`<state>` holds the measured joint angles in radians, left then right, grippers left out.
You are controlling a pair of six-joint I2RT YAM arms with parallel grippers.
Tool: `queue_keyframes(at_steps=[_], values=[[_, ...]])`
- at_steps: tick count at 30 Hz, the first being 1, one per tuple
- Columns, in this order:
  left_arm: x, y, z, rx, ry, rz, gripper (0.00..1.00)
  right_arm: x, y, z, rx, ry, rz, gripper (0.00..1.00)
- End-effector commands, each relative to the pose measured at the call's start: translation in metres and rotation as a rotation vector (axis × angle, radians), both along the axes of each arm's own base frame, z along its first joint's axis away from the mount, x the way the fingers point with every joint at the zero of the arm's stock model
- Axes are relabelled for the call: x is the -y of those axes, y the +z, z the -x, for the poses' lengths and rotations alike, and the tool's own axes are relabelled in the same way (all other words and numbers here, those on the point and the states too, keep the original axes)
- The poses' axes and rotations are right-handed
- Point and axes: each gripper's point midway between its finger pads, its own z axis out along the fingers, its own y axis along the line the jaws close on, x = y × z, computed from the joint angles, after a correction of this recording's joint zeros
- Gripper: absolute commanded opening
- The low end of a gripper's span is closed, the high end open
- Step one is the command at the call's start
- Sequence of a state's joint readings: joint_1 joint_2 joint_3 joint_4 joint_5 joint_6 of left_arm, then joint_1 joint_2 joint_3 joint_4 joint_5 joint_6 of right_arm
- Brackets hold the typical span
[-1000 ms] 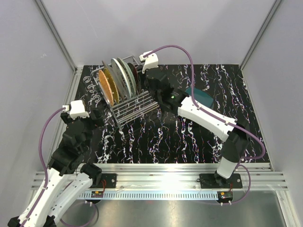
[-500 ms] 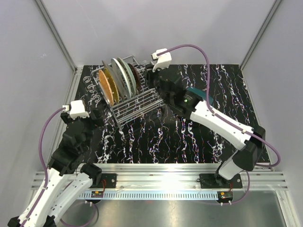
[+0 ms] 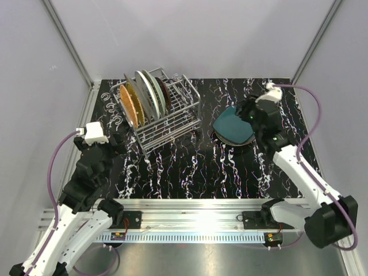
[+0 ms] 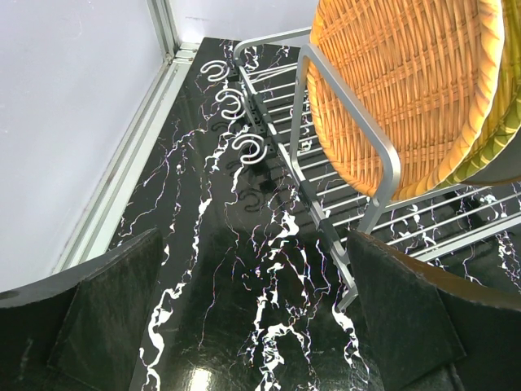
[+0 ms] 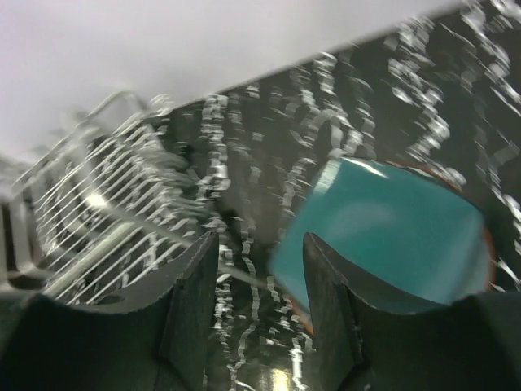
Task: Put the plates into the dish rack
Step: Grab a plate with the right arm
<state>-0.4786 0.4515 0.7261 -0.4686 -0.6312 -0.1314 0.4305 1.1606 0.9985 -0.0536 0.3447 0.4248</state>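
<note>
Plates (image 3: 144, 98) stand in the left half of the rack (image 3: 184, 112); to its right, another plate (image 3: 233, 127) lies on the table (image 3: 190, 169).

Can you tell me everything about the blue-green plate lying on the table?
The dark teal plate is square with rounded corners, smooth and shiny, with no pattern. It lies flat on the black marbled table, right of the dish rack and not in it. A reddish-brown rim peeks out beneath, so it seems to rest on another plate. The right gripper is open near it, holding nothing.
</note>
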Motion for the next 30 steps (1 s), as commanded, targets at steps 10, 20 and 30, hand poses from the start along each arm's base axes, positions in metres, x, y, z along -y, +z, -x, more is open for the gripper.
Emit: queue_keyframes(at_steps=[10, 20, 30], values=[[0.005, 0.007, -0.007, 0.024, -0.008, 0.014, 0.99, 0.12, -0.105, 0.013, -0.244, -0.153, -0.446, 0.54], [0.008, 0.005, -0.009, 0.015, -0.023, 0.012, 0.99, 0.124, -0.141, -0.004, -0.319, -0.109, -0.492, 0.54], [0.008, 0.007, -0.009, 0.02, -0.025, 0.014, 0.99, 0.122, -0.166, -0.016, -0.4, -0.089, -0.483, 0.53]])
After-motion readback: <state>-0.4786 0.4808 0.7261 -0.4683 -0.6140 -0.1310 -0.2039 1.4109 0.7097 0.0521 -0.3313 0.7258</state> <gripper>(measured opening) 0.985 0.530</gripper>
